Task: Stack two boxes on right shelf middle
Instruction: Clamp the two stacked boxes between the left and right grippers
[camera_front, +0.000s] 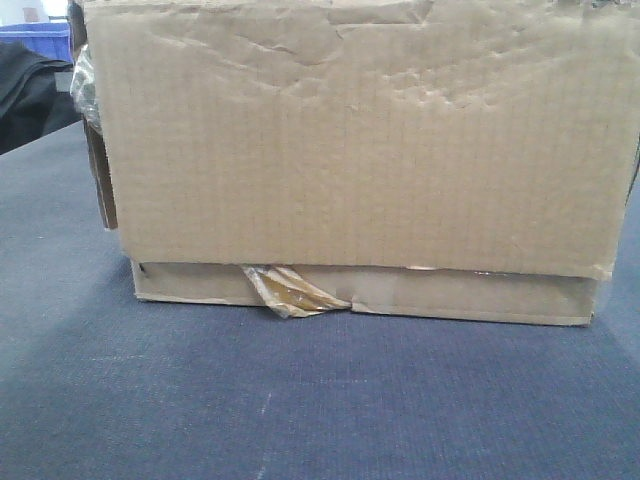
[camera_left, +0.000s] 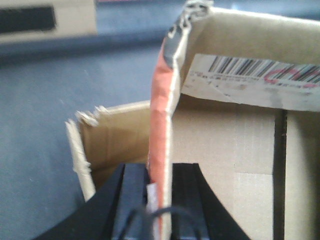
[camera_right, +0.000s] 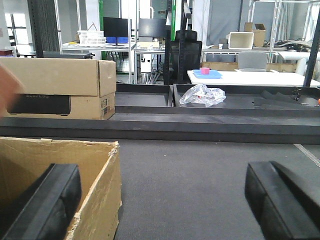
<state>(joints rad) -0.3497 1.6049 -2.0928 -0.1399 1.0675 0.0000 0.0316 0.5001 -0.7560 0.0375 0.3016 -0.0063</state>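
Brown corrugated cardboard fills the front view: the large box (camera_front: 350, 150) sits on the grey matting (camera_front: 300, 410) with its dented face towards us, not yet on any shelf; the dark metal shelf trays show only beyond the matting, so I judge the lift has yet to begin; far left stands a second box (camera_right: 55, 85) with a black label, well apart. The left gripper (camera_left: 159, 175) has its jaws closed on an upright cardboard wall (camera_left: 161, 110) edged in orange tape, one finger each side, presumably to hold that side firm for carrying; the right gripper (camera_right: 167, 200) is spread wide and grips nothing, its left finger above a torn-edged open box (camera_right: 97, 200) and its right over bare matting; probably it is lining up on the opposite wall. Smallest, a curl of yellowish tape (camera_front: 290, 292) peels from the lower strip.
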